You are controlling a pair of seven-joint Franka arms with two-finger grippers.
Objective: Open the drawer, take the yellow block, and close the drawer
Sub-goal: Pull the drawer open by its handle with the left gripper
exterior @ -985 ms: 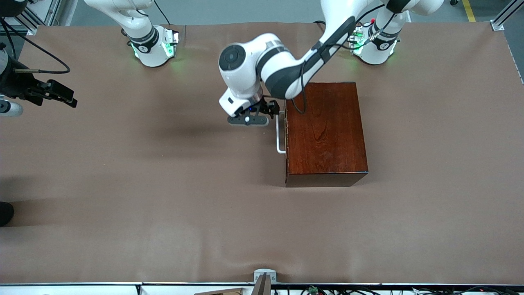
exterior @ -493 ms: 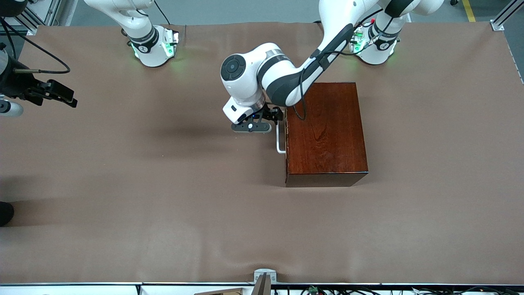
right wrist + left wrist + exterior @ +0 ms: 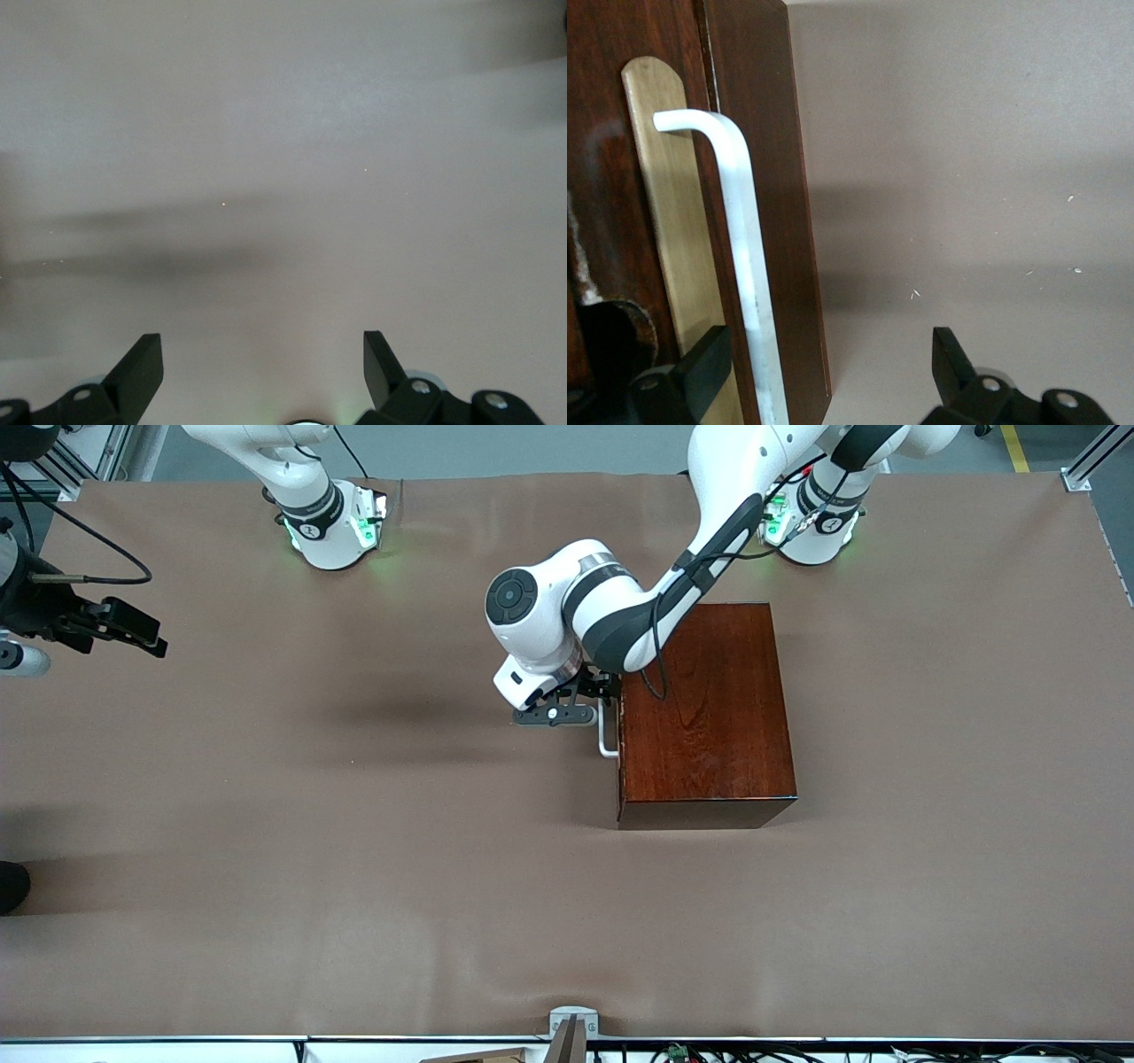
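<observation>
Left gripper (image 3: 824, 376) is hanging with fingers spread astride the white bar handle (image 3: 744, 266) of the drawer (image 3: 620, 726), one finger on each side, not yet pinching; the drawer is sitting shut in the dark wooden box (image 3: 704, 713), so opening, taking and closing are all remaining. Yellow block is not showing, presumably inside. Right gripper (image 3: 263, 376) is waiting, fingers spread, over bare table (image 3: 354, 824) near the right arm's end.

box (image 3: 709, 708): glossy dark wood | handle (image 3: 744, 257): smooth white | table (image 3: 310, 824): matt brown
</observation>
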